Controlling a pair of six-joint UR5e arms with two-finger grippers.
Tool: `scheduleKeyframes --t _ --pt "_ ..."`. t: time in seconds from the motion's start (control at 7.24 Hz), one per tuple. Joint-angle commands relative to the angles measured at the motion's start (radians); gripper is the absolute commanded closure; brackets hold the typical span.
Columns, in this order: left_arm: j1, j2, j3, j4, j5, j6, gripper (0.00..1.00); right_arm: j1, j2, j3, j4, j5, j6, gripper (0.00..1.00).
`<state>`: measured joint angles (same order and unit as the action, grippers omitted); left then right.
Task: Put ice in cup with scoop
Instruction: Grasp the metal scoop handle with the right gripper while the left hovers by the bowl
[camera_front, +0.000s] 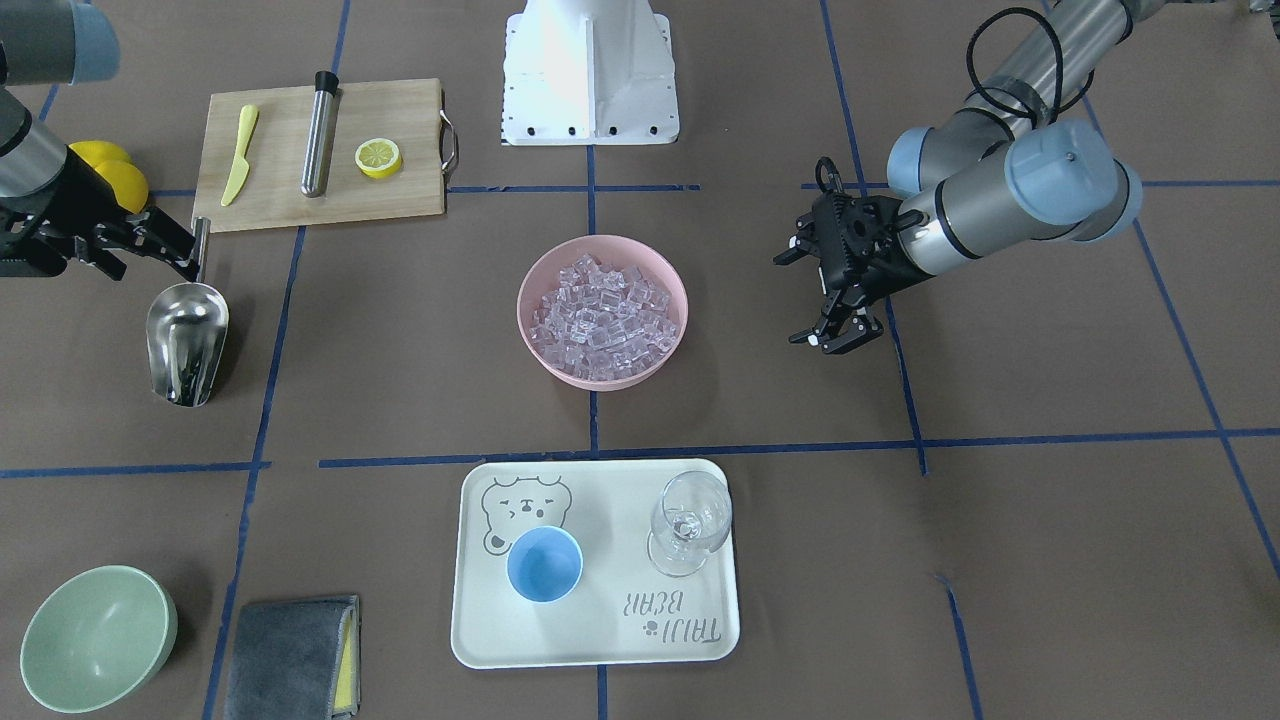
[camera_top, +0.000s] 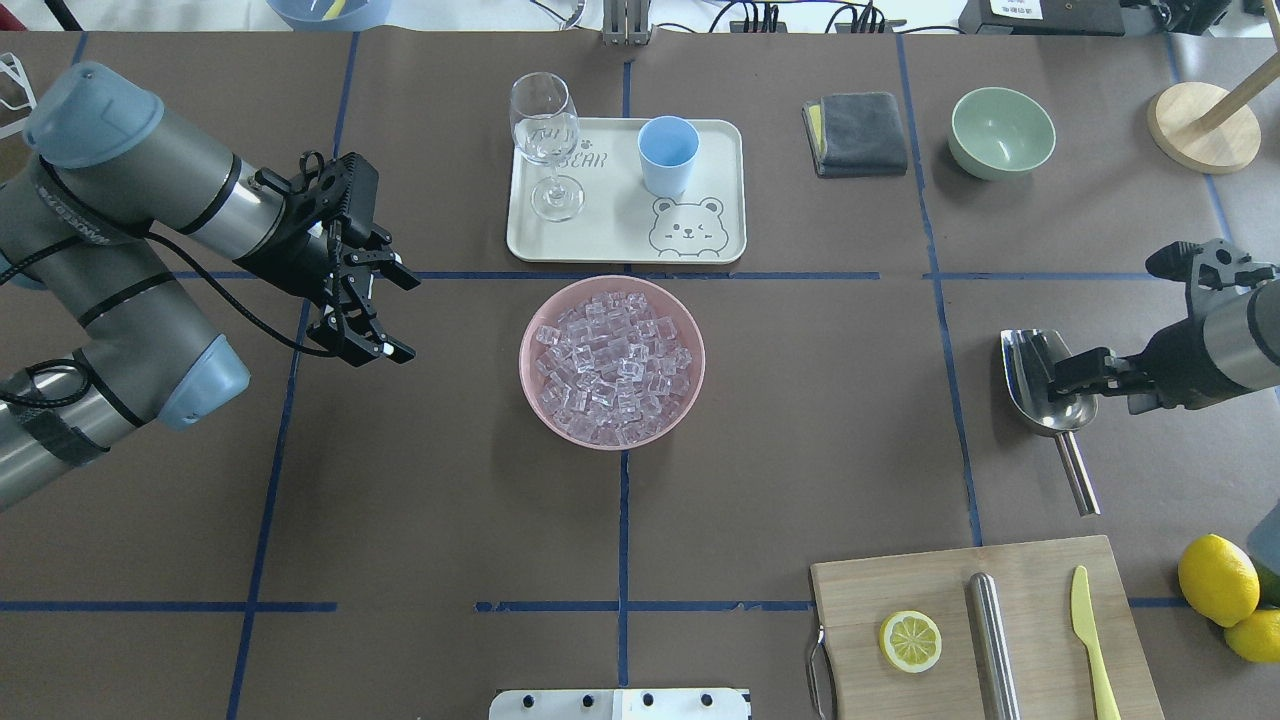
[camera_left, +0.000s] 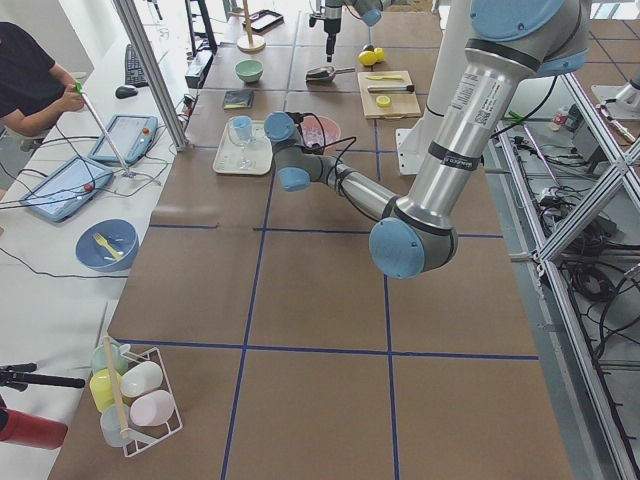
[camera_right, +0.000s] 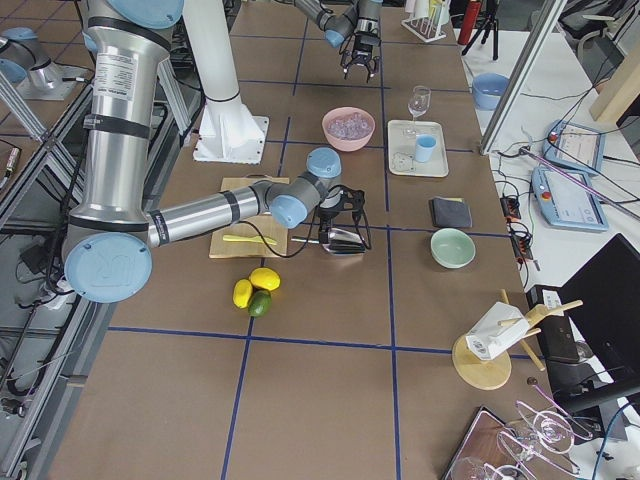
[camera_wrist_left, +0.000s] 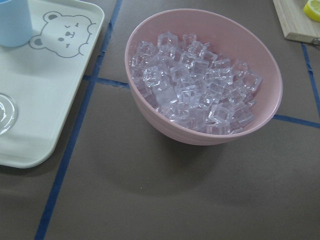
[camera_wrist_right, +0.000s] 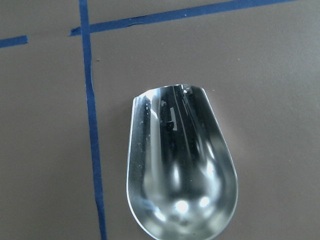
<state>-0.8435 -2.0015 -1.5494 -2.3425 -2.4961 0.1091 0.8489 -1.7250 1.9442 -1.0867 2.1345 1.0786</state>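
Observation:
The ice (camera_front: 605, 320) is a heap of clear cubes in the pink bowl (camera_front: 530, 290) at mid-table; it also shows in the left wrist view (camera_wrist_left: 195, 97). The light-blue cup (camera_front: 545, 565) stands upright and empty on the white bear tray (camera_front: 600, 630). The steel scoop (camera_front: 187, 340) lies on the table, trough up and empty, filling the right wrist view (camera_wrist_right: 182, 165). My right gripper (camera_front: 175, 262) hovers just over where the handle meets the trough; its jaws look apart. My left gripper (camera_front: 805, 300) is open and empty, beside the bowl.
A clear wine glass (camera_front: 690, 520) stands on the tray next to the cup. A cutting board (camera_front: 390, 200) holds a steel cylinder (camera_front: 320, 135), a lemon half and a yellow knife. A green bowl (camera_front: 95, 640), a grey cloth (camera_front: 290, 660) and whole lemons (camera_top: 1215, 580) lie around.

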Motion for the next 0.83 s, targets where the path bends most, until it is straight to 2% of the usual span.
scheduleKeyframes --t 0.0,0.28,0.69 --pt "0.001 0.004 0.003 -0.004 -0.003 0.006 0.0 -0.077 -0.005 -0.001 0.005 -0.042 0.043 0.0" --pt "0.007 0.013 0.02 -0.114 -0.007 0.067 0.0 -0.097 -0.014 -0.002 0.005 -0.05 0.053 0.0" --pt "0.018 0.001 0.057 -0.129 -0.014 0.153 0.0 -0.168 -0.027 -0.011 0.001 -0.111 0.075 0.0"
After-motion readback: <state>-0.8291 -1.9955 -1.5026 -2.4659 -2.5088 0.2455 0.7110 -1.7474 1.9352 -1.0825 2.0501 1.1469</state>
